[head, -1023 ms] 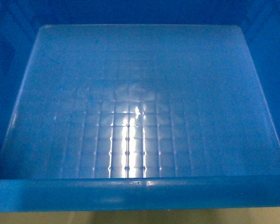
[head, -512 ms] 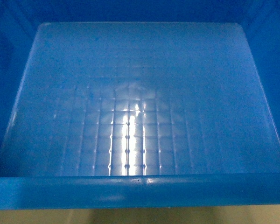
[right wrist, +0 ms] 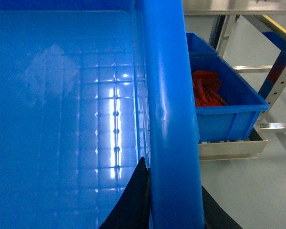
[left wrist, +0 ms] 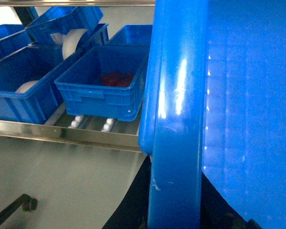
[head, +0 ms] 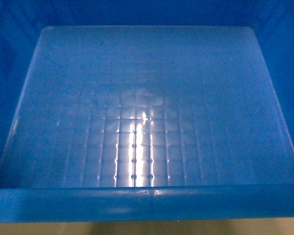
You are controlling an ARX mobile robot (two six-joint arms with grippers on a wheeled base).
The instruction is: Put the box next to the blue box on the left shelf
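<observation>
Looking down from the head, we see the box [head: 147,103] fill the view, its near rim lowest. At our left wrist, the box's rim stands on the right; to its left a smaller crate [left wrist: 102,88] sits on the left shelf [left wrist: 93,125], more crates [left wrist: 19,86] farther left. At our right wrist, another crate [right wrist: 224,102] sits right of the box's rim.

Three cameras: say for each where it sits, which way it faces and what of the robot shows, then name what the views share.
Head: on the robot, slanting down into the box, whose gridded floor fills the frame; nothing of the robot shows.
Left wrist: at the box's left rim, facing forward to the left shelf and its blue bins; the gripper's two dark fingers show at the bottom, one on each side of the rim.
Right wrist: at the box's right rim, facing forward past a bin of red items; two dark fingers again at the bottom.
Shared: all three see the same box.
</observation>
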